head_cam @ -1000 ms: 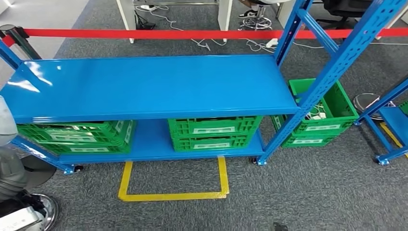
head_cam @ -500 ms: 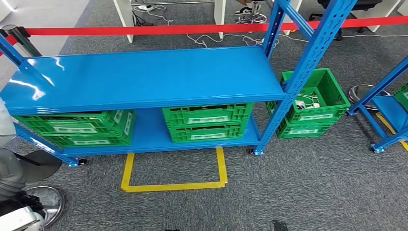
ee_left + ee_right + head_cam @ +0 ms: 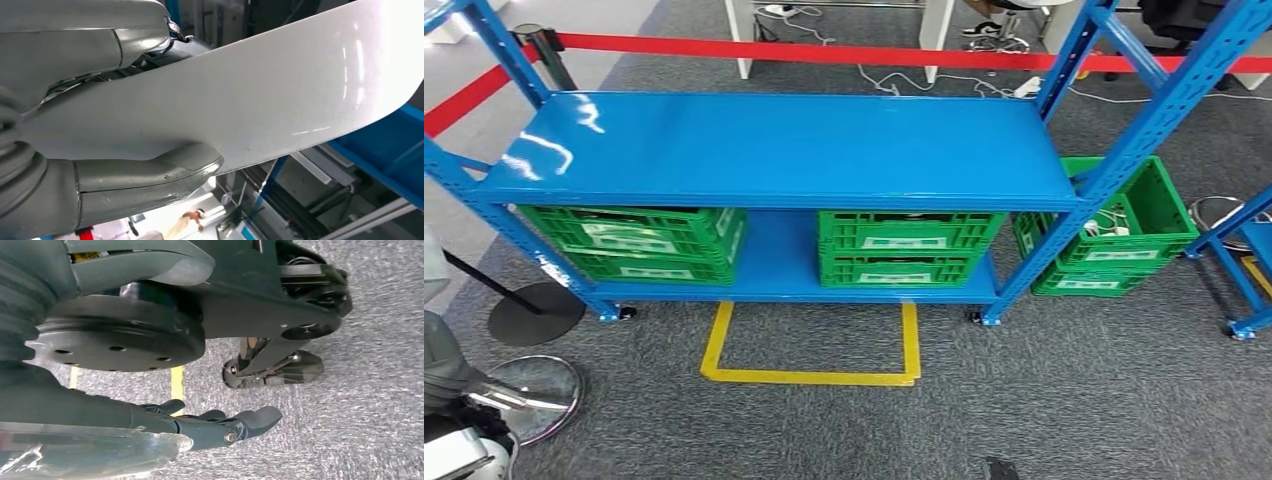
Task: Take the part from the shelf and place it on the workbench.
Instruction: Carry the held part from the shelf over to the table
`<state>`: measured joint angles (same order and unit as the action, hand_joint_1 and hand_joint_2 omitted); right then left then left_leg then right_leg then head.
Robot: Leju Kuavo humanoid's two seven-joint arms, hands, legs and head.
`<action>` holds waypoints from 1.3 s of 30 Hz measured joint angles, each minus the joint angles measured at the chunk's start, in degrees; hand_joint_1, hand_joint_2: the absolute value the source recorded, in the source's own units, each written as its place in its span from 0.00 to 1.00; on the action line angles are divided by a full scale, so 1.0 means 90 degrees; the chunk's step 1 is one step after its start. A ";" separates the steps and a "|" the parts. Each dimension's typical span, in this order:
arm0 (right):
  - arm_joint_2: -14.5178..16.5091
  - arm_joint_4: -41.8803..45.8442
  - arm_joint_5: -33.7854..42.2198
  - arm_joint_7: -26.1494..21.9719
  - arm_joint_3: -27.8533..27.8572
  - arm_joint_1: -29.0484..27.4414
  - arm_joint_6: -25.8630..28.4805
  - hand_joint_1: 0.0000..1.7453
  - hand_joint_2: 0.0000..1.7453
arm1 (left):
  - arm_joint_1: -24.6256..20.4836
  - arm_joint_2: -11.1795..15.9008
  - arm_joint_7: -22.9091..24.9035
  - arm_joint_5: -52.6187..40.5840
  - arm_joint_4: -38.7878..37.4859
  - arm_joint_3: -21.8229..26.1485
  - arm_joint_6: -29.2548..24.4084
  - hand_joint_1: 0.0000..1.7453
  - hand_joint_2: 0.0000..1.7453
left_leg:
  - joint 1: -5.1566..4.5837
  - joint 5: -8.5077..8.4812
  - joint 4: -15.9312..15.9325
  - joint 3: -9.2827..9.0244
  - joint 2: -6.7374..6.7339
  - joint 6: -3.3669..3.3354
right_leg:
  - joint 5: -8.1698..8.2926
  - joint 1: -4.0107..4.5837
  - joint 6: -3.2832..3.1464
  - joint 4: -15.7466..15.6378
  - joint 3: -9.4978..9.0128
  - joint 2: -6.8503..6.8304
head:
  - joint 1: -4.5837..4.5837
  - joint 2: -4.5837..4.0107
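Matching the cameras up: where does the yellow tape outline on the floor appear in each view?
Head view: yellow tape outline, lower middle, on the floor before the blue shelf.
Left wrist view: not in it.
Right wrist view: likely one side of the outline, beyond the right hand.
Shared landmark: grey carpet.

head view looks down from high at the blue shelf (image 3: 774,150) ahead; right wrist view sits close above grey carpet (image 3: 360,405), shared with it.
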<state>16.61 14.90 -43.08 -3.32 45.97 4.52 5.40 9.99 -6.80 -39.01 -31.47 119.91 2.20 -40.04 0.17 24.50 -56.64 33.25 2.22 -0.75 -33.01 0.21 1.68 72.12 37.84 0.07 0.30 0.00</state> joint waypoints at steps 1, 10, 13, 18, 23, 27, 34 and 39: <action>0.0000 0.0000 0.0000 0.0000 -0.0006 0.0002 0.0000 0.00 1.00 | 0.0000 0.0000 0.0000 0.0000 0.0000 0.0001 0.0000 1.00 1.00 | -0.0010 -0.0023 0.0000 0.0014 0.0067 0.0004 | 0.0214 0.0014 -0.0057 -0.0434 -0.0250 0.0081 | -0.0001 0.0000; -0.0002 -0.0002 -0.0018 0.0002 -0.0019 0.0025 -0.0022 0.00 1.00 | -0.0003 0.0004 -0.0030 0.0003 -0.0002 0.0040 -0.0002 1.00 1.00 | 0.0023 0.0145 -0.0415 0.0386 0.0113 0.0303 | 0.0696 -0.0008 -0.0200 -0.1768 -0.0889 0.0175 | 0.0049 0.0000; -0.0004 -0.0002 -0.0019 0.0001 -0.0019 0.0014 -0.0040 0.00 1.00 | -0.0015 0.0000 -0.0052 0.0001 -0.0007 0.0057 -0.0002 1.00 1.00 | 0.0044 0.0693 -0.1409 0.0767 -0.0130 0.0390 | 0.0719 -0.0004 -0.0221 -0.1754 -0.0836 -0.0086 | 0.0087 0.0000; -0.0006 -0.0002 -0.0039 0.0000 -0.0046 0.0026 -0.0058 0.00 1.00 | -0.0104 -0.0091 -0.0095 -0.0101 -0.0002 0.0194 -0.0001 1.00 1.00 | 0.0076 0.0150 -0.0325 0.0019 -0.0554 0.0422 | 0.0686 0.0012 -0.0152 -0.1609 -0.0736 -0.0480 | 0.0090 0.0000; -0.0007 -0.0002 -0.0056 -0.0002 -0.0089 0.0039 -0.0055 0.00 1.00 | -0.0146 -0.0193 -0.0113 -0.0189 0.0024 0.0301 -0.0002 1.00 1.00 | 0.0041 0.0067 -0.0024 -0.0056 -0.0485 0.0170 | 0.0595 0.0036 0.0014 -0.1498 -0.0688 -0.0621 | 0.0073 0.0000; -0.0007 -0.0008 -0.0069 -0.0004 -0.0119 0.0022 -0.0051 0.00 1.00 | -0.0236 -0.0319 -0.0114 -0.0238 0.0046 0.0409 -0.0002 1.00 1.00 | 0.0062 -0.0026 -0.0012 0.0048 -0.0229 0.0047 | -0.0173 -0.0003 0.0110 -0.0215 -0.0138 -0.0081 | 0.0058 0.0000; -0.0007 -0.0017 -0.0080 0.0008 -0.0137 0.0017 -0.0055 0.00 1.00 | -0.0321 -0.0412 -0.0114 -0.0214 0.0049 0.0543 -0.0002 1.00 1.00 | 0.0076 -0.0171 -0.0035 0.0175 0.0333 0.0176 | 0.0411 -0.0104 0.0087 -0.1300 -0.0752 0.0461 | 0.0061 0.0000; -0.0010 -0.0026 -0.0077 0.0037 -0.0163 0.0035 -0.0058 0.00 1.00 | -0.0340 -0.0418 -0.0114 -0.0017 0.0051 0.0554 -0.0002 1.00 1.00 | 0.0092 -0.0228 -0.0057 0.0327 0.0433 0.0394 | 0.0528 -0.0090 -0.0116 -0.1521 -0.0845 0.0294 | 0.0082 0.0000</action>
<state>16.52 14.67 -43.77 -2.99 44.50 4.83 4.88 6.92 -10.56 -40.04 -31.62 120.37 7.19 -40.06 1.00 22.45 -57.16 36.19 6.11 2.80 -28.25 -0.61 0.63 58.43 30.23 2.72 1.03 0.00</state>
